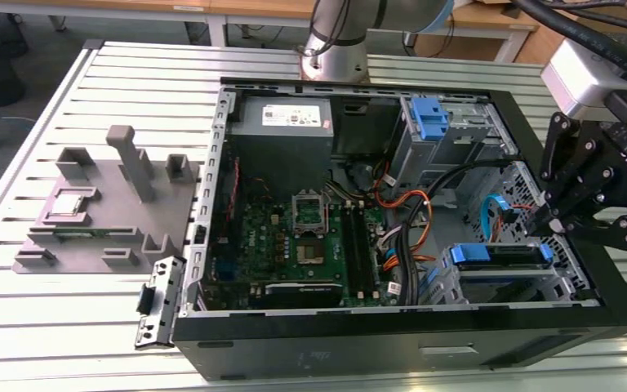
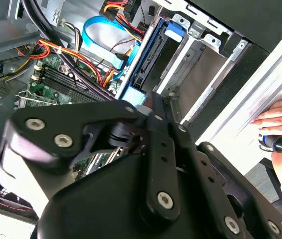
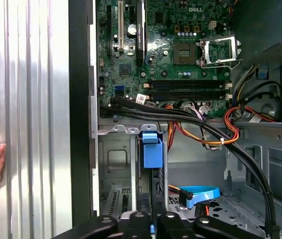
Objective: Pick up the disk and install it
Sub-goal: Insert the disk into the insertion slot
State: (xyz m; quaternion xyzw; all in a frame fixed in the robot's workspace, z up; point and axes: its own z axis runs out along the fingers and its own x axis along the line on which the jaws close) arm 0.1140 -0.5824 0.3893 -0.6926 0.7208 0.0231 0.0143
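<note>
Pincer (image 3: pixel 152 222) first: black linkage jaws, set narrow and clear of the near end of the disk (image 1: pixel 499 255). A sliver of blue carrier plastic peeks out between them in the first wrist view. So the disk isn't gripped and sits in the bare metal drive cage (image 1: pixel 515 287), at the exterior view's right end of the open black computer case (image 1: pixel 401 359). You mostly get it edge-on: bright blue plastic frame, dark side, and a blue tab at the far end.

One more blue bracket (image 1: pixel 428 118) stands in another bay higher up in the exterior view, so that's two blue pieces total. Right by the cage there's one flat light-blue ribbon cable (image 3: pixel 201 191) curled in a loop. A bundle of orange, red and yellow wires (image 3: pixel 233 130) runs past it, and thick black cables (image 3: pixel 181 115) drape across.

The green motherboard (image 3: pixel 156 50) has one square socket (image 3: pixel 219 51) with a shiny metal frame, plus long black memory slots (image 3: pixel 186 88). The grey boxy power supply (image 1: pixel 281 122) wears a white label, but the print is too small to read.

The case sits on a ribbed aluminium table (image 1: pixel 30 327). On the exterior view's left, well apart from the case, one grey moulded fixture (image 1: pixel 112 204) holds a small square silver chip (image 1: pixel 74 202). A person's hand (image 2: pixel 280 122) rests at the table edge near the case.
</note>
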